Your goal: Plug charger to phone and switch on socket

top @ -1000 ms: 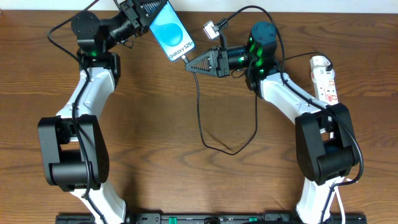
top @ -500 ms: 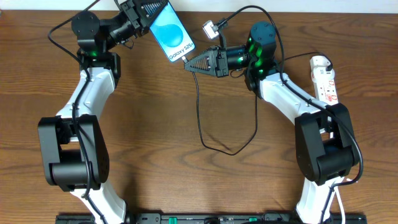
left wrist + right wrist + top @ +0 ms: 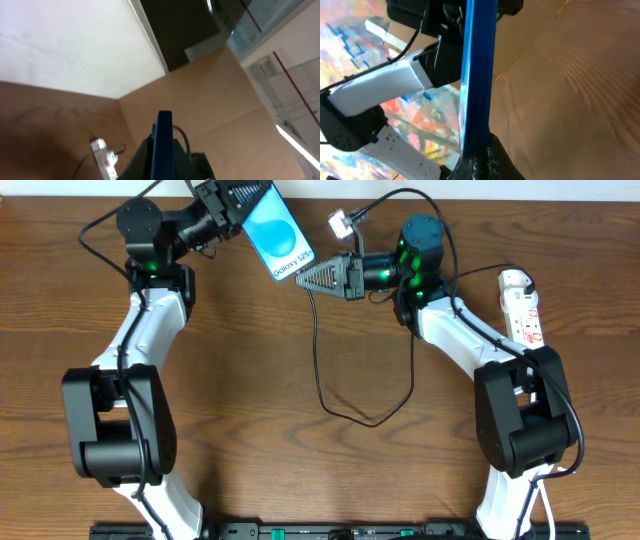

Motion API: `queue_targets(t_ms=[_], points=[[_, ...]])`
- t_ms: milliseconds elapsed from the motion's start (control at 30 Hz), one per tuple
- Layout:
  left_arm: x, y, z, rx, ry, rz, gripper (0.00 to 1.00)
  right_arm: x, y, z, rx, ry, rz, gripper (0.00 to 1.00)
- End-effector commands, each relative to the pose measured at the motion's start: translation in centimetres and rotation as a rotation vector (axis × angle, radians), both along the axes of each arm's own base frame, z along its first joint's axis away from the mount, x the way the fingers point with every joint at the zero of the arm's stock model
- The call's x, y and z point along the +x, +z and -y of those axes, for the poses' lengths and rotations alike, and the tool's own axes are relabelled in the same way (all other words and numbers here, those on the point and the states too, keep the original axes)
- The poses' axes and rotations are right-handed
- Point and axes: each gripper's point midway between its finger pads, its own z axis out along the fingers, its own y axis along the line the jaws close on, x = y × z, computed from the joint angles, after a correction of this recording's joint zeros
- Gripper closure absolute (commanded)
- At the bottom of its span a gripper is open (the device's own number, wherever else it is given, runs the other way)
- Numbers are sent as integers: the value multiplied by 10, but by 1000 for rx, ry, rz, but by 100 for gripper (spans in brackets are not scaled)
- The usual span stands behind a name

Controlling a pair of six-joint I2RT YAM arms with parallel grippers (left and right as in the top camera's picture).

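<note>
1. Clamped shut in the left pincer (image 3: 238,202): slim rectangular blue-screened smartphone (image 3: 280,238), tilted.
2. Pinched tight in the right pincer (image 3: 303,277): long thin black charger cable (image 3: 320,370), its end at the smartphone's lower edge, the rest looping over the brown wooden tabletop (image 3: 250,400).
3. Well apart, far right: white elongated power strip (image 3: 522,305).

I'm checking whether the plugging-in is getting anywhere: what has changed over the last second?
The right hand, shut on the charger, edged slightly up in the overhead view, closing on the lower end of the phone. The phone, gripped by the left hand, hardly moved. The charger's slack loop and the socket stayed put; both grips are unchanged.
</note>
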Motion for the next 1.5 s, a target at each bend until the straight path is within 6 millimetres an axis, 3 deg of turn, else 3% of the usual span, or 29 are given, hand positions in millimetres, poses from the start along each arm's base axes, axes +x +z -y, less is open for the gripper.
queue_targets(t_ms=[0,300,600,833,1100,1267,1467], points=[[-15,17,14,11,-53,48,92,7,22,1,22,-63,63,99],[-13,17,11,15,-41,58,93,3,21,1,22,-36,82,99],[-3,10,-16,12,13,2,92,2,19,1,17,-36,75,99],[2,8,-37,0,53,-23,93,0,5,-4,-18,-31,50,99],[5,10,-39,-7,76,-21,92,-7,2,-10,-24,-4,35,99],[5,10,-39,21,85,22,93,-20,10,-17,6,54,120,99],[5,9,-39,26,83,29,93,-21,10,-19,11,53,156,99]])
